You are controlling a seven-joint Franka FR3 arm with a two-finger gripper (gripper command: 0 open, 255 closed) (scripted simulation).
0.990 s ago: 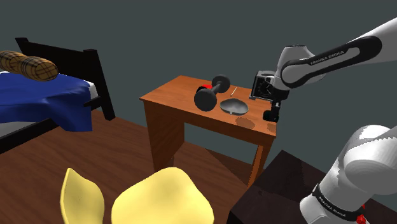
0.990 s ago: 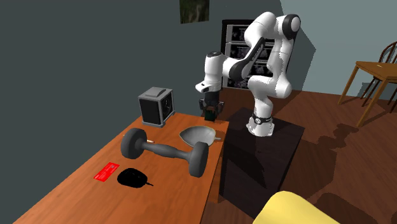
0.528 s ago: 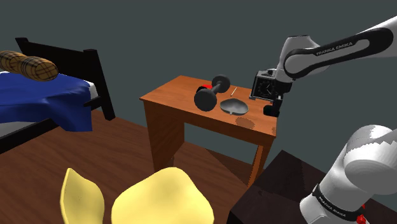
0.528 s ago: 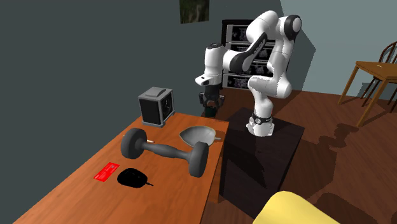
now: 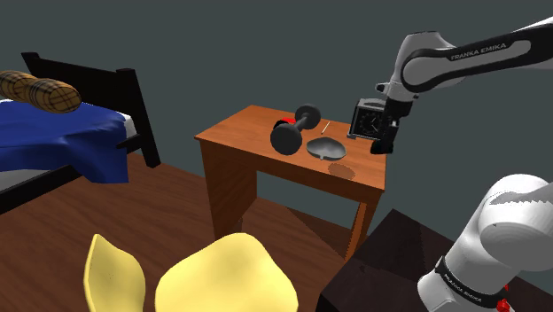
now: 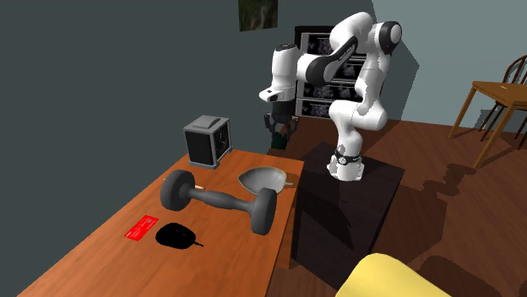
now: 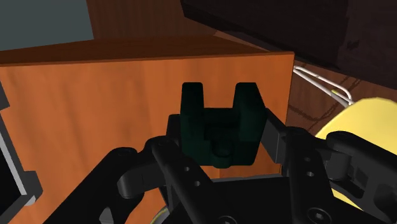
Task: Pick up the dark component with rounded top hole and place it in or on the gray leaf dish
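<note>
white arm [image 5: 461,62] [image 6: 355,76] reached from its stand over the orange-brown tabletop [image 5: 239,133] [image 6: 211,245] [image 7: 127,95]. a dark dumbbell [image 5: 295,128] [image 6: 221,200] lay across the tabletop's middle; a grey box [image 6: 207,140] stood at the corner by the wall. the grey leaf dish [image 5: 325,149] [image 6: 263,178] sat at the edge nearest the stand, just beside one dumbbell head. the end effector [image 5: 379,146] [image 6: 279,139] [image 7: 222,130] hung in the air above that same edge, between dish and box corner, its fingers closed against the sides of the dark component [image 7: 219,124], which had two upright prongs and was clear of the tabletop. a black mouse [image 6: 176,234] and a red card [image 6: 141,228] lay towards the opposite end.
</note>
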